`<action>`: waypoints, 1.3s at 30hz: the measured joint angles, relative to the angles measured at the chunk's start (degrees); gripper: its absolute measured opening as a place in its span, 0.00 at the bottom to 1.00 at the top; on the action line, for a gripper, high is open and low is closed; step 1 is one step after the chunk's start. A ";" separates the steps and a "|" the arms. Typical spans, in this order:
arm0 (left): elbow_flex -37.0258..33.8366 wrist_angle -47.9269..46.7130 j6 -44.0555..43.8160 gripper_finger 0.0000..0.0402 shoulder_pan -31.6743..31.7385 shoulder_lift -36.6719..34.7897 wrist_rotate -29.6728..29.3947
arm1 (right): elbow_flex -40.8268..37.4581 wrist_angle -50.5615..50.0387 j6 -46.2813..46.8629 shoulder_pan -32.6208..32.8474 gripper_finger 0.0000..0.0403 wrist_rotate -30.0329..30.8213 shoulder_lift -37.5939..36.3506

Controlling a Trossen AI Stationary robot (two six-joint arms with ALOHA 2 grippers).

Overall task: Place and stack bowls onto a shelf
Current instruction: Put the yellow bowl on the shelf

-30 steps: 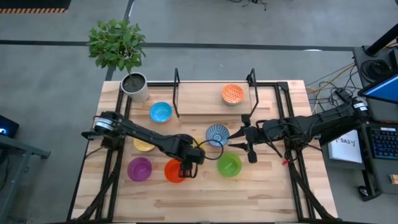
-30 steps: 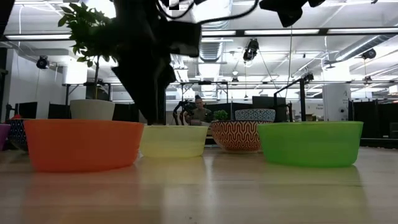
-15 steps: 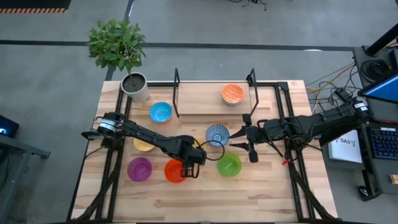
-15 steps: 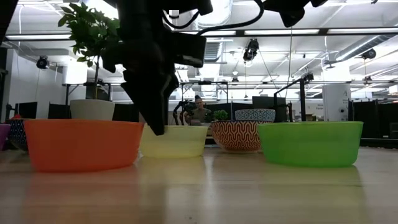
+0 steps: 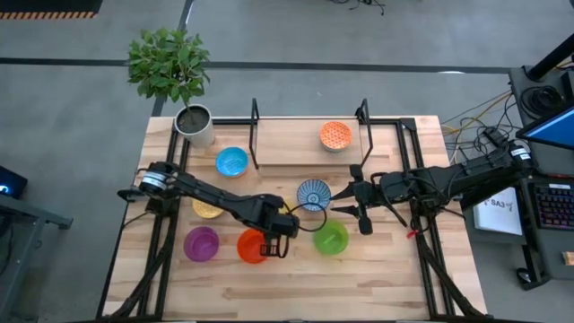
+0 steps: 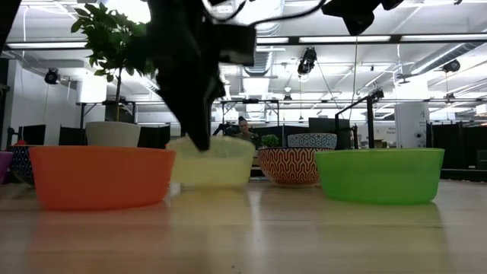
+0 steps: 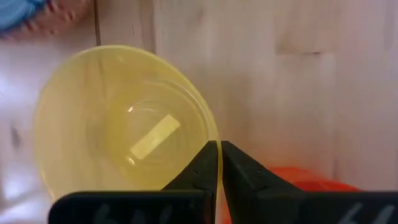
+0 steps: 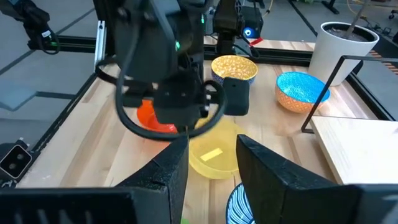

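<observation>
My left gripper [image 5: 280, 224] is shut on the yellow bowl [image 7: 124, 124], which stands between the orange-red bowl [image 5: 252, 246] and the blue-white patterned bowl [image 5: 314, 193]. My right gripper [image 5: 348, 202] hovers open and holds nothing, to the right of the patterned bowl and above the green bowl [image 5: 330, 238]. The shelf [image 5: 296, 144] stands at the far edge with the orange patterned bowl [image 5: 334, 135] resting on its plank. The light blue bowl [image 5: 231, 161], mustard bowl [image 5: 206, 209] and purple bowl [image 5: 201, 243] stand on the table. My left gripper pinches the yellow bowl's rim [image 7: 213, 132] on the side toward the orange-red bowl, one finger inside the bowl and one outside. The fingers come from above, pointing down. In the low view the bowl [image 6: 217, 161] sits a little higher than the bowls beside it.
A white-grey plant pot [image 5: 195, 124] with a leafy plant stands at the table's far left corner. Black wire uprights [image 5: 256, 135] [image 5: 364, 126] close both ends of the shelf. Bare wood lies along the table's near edge [image 5: 296, 287].
My left gripper has taken hold of the yellow bowl's rim and gone up a little. The yellow bowl has risen slightly against the orange-red bowl beside it.
</observation>
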 joint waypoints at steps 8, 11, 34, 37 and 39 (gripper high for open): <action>10.06 -7.48 13.05 0.00 1.17 -0.01 -4.28 | 0.00 -0.58 -0.04 0.00 0.32 0.00 0.00; 13.25 -9.87 17.87 0.00 3.36 -0.04 -7.14 | 0.00 -1.34 -0.04 0.00 0.32 0.02 0.02; 15.92 0.40 24.96 0.00 38.30 1.47 4.34 | 0.00 -1.49 -0.83 -0.02 0.32 0.02 0.02; 15.88 -0.12 25.29 0.00 38.80 3.12 4.47 | -0.02 -1.60 -0.80 -0.02 0.32 0.02 0.02; 15.88 -0.82 25.74 0.00 38.76 4.18 4.34 | -0.02 -1.85 -0.80 -0.02 0.32 0.02 0.02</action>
